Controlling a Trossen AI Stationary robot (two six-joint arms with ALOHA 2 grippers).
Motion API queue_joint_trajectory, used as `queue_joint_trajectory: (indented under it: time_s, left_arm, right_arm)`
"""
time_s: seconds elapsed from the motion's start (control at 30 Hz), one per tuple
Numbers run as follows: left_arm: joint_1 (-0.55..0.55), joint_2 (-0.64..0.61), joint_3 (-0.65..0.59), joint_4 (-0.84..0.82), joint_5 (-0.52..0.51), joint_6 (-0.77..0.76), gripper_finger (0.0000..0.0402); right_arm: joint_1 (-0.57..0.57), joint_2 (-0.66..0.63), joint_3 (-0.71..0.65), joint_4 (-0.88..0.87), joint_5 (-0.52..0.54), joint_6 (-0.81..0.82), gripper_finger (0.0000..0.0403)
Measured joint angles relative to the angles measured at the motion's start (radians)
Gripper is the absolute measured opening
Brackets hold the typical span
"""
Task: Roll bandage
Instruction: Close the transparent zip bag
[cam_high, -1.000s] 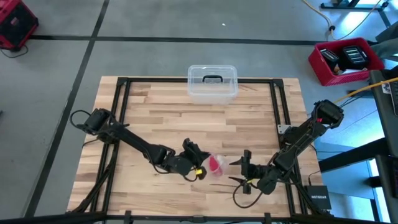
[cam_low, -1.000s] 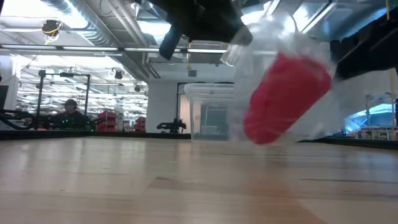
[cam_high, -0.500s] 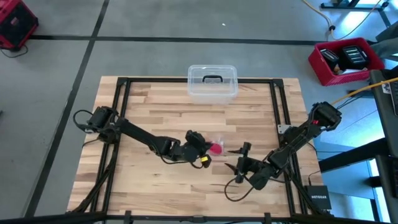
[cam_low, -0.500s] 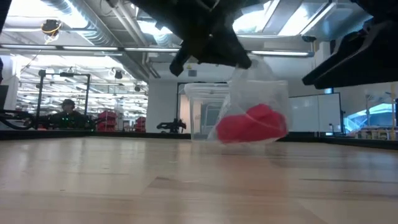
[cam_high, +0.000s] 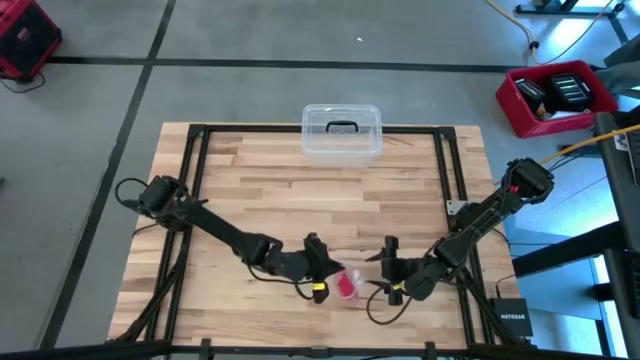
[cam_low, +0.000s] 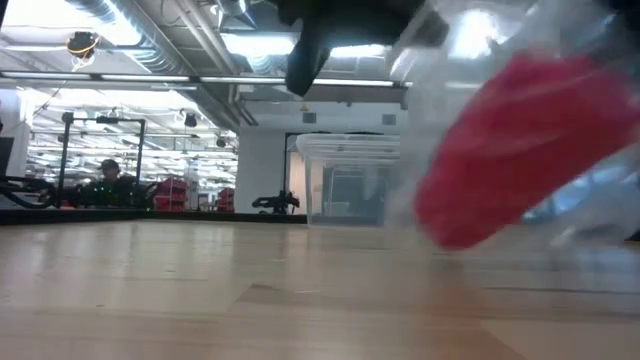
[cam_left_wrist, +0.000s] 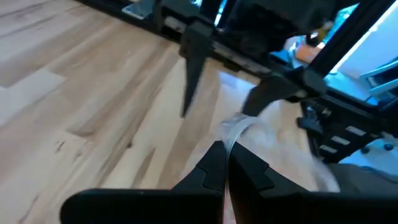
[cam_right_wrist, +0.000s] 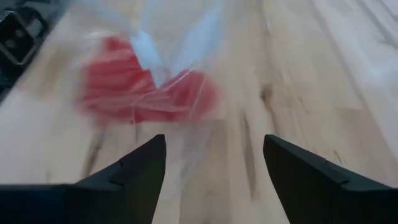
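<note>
The bandage (cam_high: 346, 286) is a bright red bundle sealed inside a crinkled clear plastic wrapper (cam_low: 500, 130), positioned near the six o'clock edge of the wooden surface (cam_high: 260, 200) in the high view, slightly toward five o'clock of centre. In the low view the bandage (cam_low: 525, 150) appears tilted inside the wrapper, close to the camera, with its lower end just above or at the surface; contact cannot be confirmed. The left claw (cam_high: 318, 268) is at the ten o'clock side of the bandage, touching the wrapper, its fingers pinched closed on a twisted corner of the clear plastic, as the left wrist view shows at the left claw (cam_left_wrist: 226, 163) tips. The left arm runs from its base at the nine o'clock side of the surface diagonally toward the bundle. The right claw (cam_high: 390, 270) is just beside the bandage at its three o'clock side, fingers spread wide and gripping nothing; in the right wrist view the wrapped bandage (cam_right_wrist: 146, 93) is at the upper left, mostly beyond the left finger, and lies just ahead of the fingertips, apart from them. A clear plastic box (cam_high: 341, 132) with a dark handle sits at the twelve o'clock edge of the surface, well apart from both claws. A red bin (cam_high: 558, 98) stands on the floor beyond the two o'clock corner.
</note>
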Motion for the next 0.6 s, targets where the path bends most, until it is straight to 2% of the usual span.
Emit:
queue_joint_trajectory:
  time_s: [0.27, 0.5, 0.6]
  left_arm:
    - [0.013, 0.000, 0.000, -0.068, -0.004, -0.006, 0.0001]
    - [0.012, 0.000, 0.000, -0.068, -0.004, -0.001, 0.0001]
    - [0.012, 0.000, 0.000, -0.068, -0.004, 0.014, 0.0001]
  right_arm:
    - [-0.039, 0.000, 0.000, 0.022, -0.068, -0.037, 0.0269]
    - [-0.115, 0.000, 0.000, 0.048, -0.067, -0.073, 0.0268]
    - [-0.136, 0.006, 0.000, 0.079, -0.089, -0.135, 0.0252]
